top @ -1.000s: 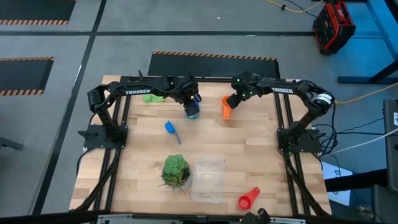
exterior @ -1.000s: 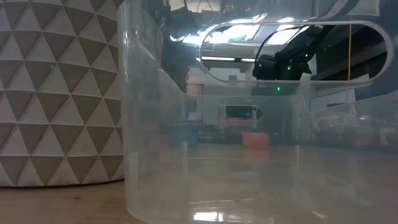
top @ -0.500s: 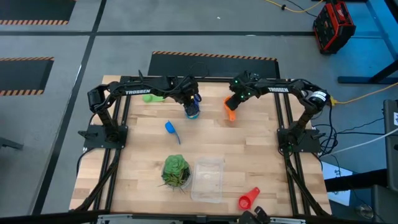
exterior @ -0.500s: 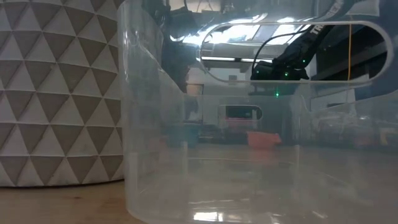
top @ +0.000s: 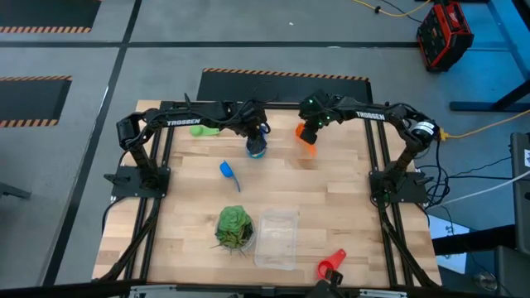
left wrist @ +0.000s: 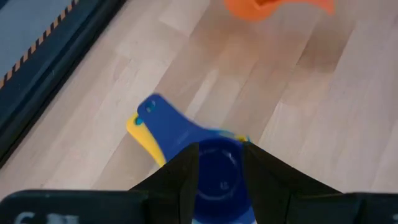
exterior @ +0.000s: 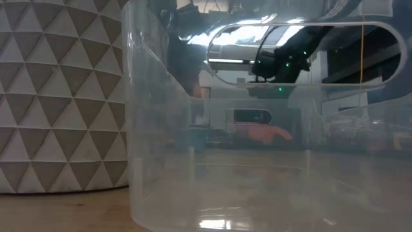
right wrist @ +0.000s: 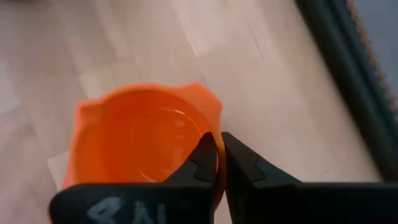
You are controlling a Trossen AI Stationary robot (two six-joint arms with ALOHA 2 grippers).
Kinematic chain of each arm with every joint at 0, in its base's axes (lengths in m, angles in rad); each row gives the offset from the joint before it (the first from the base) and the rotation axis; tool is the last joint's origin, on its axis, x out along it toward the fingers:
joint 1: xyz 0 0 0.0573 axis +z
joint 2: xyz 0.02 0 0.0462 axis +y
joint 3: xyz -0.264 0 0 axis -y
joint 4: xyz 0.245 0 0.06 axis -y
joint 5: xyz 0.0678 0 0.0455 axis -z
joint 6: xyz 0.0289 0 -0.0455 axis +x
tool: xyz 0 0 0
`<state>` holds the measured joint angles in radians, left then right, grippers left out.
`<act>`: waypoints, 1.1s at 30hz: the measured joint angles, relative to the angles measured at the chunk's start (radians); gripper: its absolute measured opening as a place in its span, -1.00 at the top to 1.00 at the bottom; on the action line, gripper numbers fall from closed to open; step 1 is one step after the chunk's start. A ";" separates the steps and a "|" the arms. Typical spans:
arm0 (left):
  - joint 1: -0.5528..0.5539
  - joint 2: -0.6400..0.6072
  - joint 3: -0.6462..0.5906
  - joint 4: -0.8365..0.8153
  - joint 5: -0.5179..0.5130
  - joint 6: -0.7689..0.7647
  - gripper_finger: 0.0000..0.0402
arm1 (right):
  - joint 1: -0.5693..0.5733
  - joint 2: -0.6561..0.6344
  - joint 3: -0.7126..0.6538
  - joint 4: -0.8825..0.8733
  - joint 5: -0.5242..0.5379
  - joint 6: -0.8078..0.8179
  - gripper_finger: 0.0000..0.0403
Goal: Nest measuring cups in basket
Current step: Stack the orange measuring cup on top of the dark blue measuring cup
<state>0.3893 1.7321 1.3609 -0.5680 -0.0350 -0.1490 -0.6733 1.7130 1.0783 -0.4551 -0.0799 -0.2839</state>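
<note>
From above: right gripper (top: 308, 132) pinching the orange cup (top: 307, 141), just right of the left gripper (top: 257, 141), itself clamped on a dark blue cup (top: 257, 150). Basket (top: 277, 238) well apart. Right wrist: fingertips (right wrist: 208, 163) nipping the orange rim. Left wrist: yellow cup (left wrist: 144, 138) nested beneath.

The right gripper (top: 308, 132) has moved toward 11 o'clock across the surface (top: 331, 194), carrying the orange cup (top: 306, 136) pinched by its rim. In the low view the orange cup (exterior: 261, 133) has risen and looks wider now.
</note>
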 joint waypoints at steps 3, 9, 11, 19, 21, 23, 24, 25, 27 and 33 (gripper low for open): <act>0.000 0.000 0.000 0.029 0.000 0.000 0.43 | 0.020 0.000 0.050 -0.037 0.000 -0.108 0.92; 0.000 0.000 0.000 0.047 0.049 -0.001 0.43 | 0.070 -0.001 0.121 -0.053 0.000 -0.308 0.93; 0.000 0.000 0.000 0.047 0.096 -0.001 0.43 | 0.092 -0.001 0.132 -0.051 0.001 -0.363 0.91; 0.033 0.000 0.000 0.054 0.224 -0.038 0.43 | 0.174 -0.001 0.141 0.027 0.006 -0.410 0.93; 0.044 0.000 0.000 0.065 0.255 -0.057 0.43 | 0.194 -0.001 0.142 0.050 0.032 -0.422 0.92; 0.056 0.000 0.000 0.077 0.298 -0.062 0.43 | 0.216 -0.001 0.142 0.062 0.072 -0.457 0.91; 0.063 0.000 0.000 0.083 0.323 -0.068 0.43 | 0.227 -0.001 0.142 0.069 0.097 -0.468 0.91; 0.071 0.000 0.000 0.092 0.350 -0.083 0.43 | 0.238 -0.001 0.142 0.082 0.123 -0.480 0.92; 0.087 0.000 0.000 0.112 0.406 -0.103 0.43 | 0.260 -0.001 0.142 0.105 0.175 -0.497 0.93; 0.119 0.000 0.000 0.139 0.467 -0.114 0.43 | 0.314 -0.002 0.142 0.143 0.260 -0.538 0.92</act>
<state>0.5079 1.7321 1.3609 -0.4288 0.4315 -0.2634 -0.3597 1.7115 1.2205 -0.3118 0.1803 -0.8215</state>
